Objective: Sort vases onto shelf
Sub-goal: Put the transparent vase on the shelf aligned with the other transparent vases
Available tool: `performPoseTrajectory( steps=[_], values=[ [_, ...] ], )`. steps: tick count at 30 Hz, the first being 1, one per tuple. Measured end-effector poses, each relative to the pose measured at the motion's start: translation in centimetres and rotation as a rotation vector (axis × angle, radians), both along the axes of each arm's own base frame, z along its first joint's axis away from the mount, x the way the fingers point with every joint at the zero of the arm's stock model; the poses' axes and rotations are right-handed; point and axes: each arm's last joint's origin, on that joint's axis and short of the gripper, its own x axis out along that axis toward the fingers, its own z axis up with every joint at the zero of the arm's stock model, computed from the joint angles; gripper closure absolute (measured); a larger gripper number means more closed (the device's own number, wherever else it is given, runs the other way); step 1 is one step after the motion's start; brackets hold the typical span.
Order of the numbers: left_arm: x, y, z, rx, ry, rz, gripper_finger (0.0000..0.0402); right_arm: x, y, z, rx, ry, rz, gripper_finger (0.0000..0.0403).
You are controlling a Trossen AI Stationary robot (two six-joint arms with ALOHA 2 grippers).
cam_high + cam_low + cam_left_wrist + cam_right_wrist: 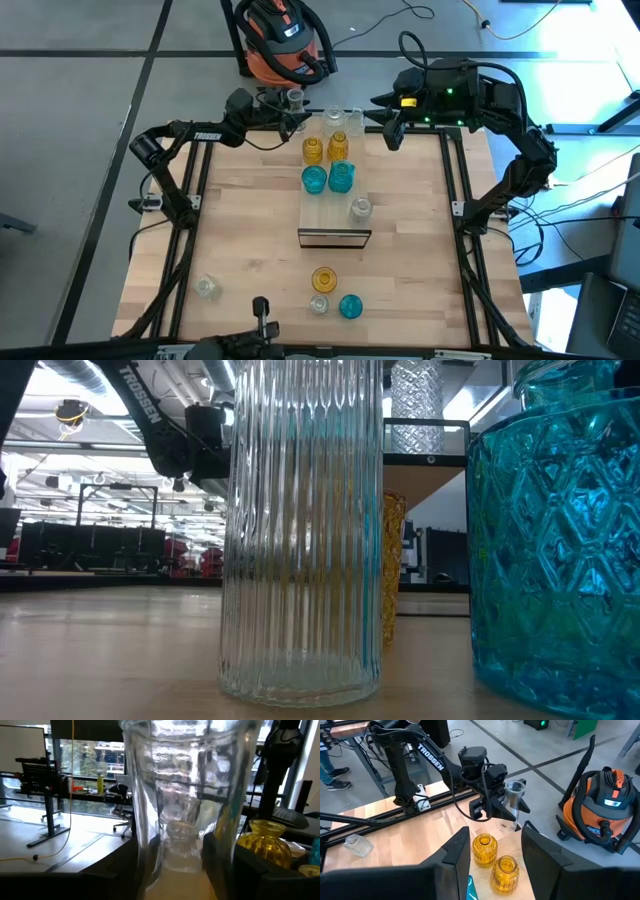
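Low view: ribbed clear vase (302, 530) and teal vase (560, 530) cut off at top, teal also at right edge; amber vase (392, 565) mostly hidden behind clear one. Left wrist view: held clear vase (187, 795) blurred, rim cropped, hiding fingertips.

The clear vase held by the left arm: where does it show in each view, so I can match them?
High view: clear vase at the table's far edge, in the left gripper.
Low view: not identifiable.
Left wrist view: fills the centre, between the fingers.
Right wrist view: upper middle, gripped.
Shared landmark: the amber vases.
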Motion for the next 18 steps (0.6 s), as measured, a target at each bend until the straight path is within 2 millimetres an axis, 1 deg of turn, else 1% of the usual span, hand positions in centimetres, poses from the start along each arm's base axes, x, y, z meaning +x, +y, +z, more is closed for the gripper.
performPoseTrajectory(
  steps=[7, 11, 13, 15, 18],
  values=[
    [0.1, -0.1, 0.0, 0.027, 0.008, -0.016, 0.0196, -0.1, -0.4, 0.0, 0.002, -0.002, -0.013, 0.026],
    [0.0, 0.2, 0.1, 0.01, 0.015, 0.0, 0.0196, -0.1, -0.4, 0.0, 0.001, -0.002, -0.017, 0.026],
    [0.6, 0.4, 0.3, -0.052, 0.035, -0.004, 0.0196, -0.1, -0.4, 0.0, 0.0, -0.002, -0.016, 0.026],
    [1.6, 0.2, 0.7, -0.077, 0.064, -0.01, 0.0196, -0.1, -0.4, 0.0, 0.0, -0.003, -0.016, 0.026],
    [2.8, -0.2, 1.6, 0.014, 0.083, 0.014, 0.0196, -0.1, -0.4, 0.0, 0.0, -0.002, -0.016, 0.026]
  ],
)
